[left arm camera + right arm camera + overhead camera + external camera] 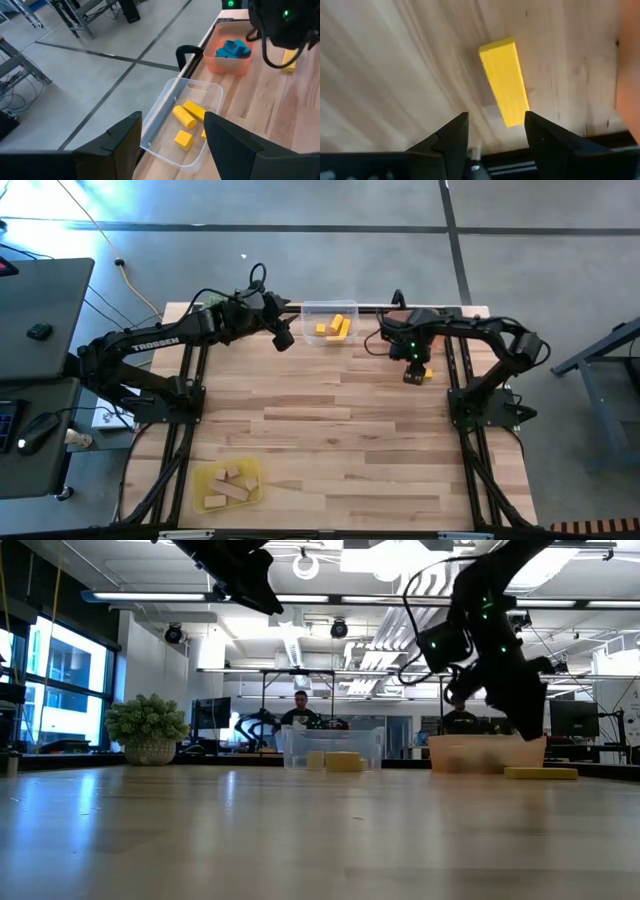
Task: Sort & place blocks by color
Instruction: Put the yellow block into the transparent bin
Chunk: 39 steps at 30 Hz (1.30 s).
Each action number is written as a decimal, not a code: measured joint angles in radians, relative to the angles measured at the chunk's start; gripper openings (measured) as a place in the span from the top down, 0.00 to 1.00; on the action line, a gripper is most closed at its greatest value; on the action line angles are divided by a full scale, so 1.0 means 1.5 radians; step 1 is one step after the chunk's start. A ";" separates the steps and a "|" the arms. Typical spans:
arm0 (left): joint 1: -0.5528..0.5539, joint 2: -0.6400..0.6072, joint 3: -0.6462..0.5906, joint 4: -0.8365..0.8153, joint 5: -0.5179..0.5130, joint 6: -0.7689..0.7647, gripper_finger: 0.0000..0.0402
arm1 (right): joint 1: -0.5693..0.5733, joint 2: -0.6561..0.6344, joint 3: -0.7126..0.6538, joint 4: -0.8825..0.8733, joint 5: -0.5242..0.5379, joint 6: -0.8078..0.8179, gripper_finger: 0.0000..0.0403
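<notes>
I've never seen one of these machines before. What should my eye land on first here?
Two dark arms reach over the far edge of a wooden table. The right gripper hovers open over a lone yellow bar lying flat beside the orange tray of blue blocks. The left gripper, also open, hangs high to the left of the clear tray holding yellow blocks.

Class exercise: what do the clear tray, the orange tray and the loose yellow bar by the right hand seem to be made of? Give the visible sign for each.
Clear tray: probably thin glossy plastic; see-through walls, rounded rim.
Orange tray: likely translucent plastic; the blue blocks show through its wall.
Yellow bar: seemingly painted wood; matte even colour, crisp square edges. It lies on the table below the open right hand.
</notes>
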 joint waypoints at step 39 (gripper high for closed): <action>0.000 0.000 0.000 0.000 -0.001 -0.006 0.50 | -0.004 0.002 -0.138 0.200 0.014 -0.029 0.77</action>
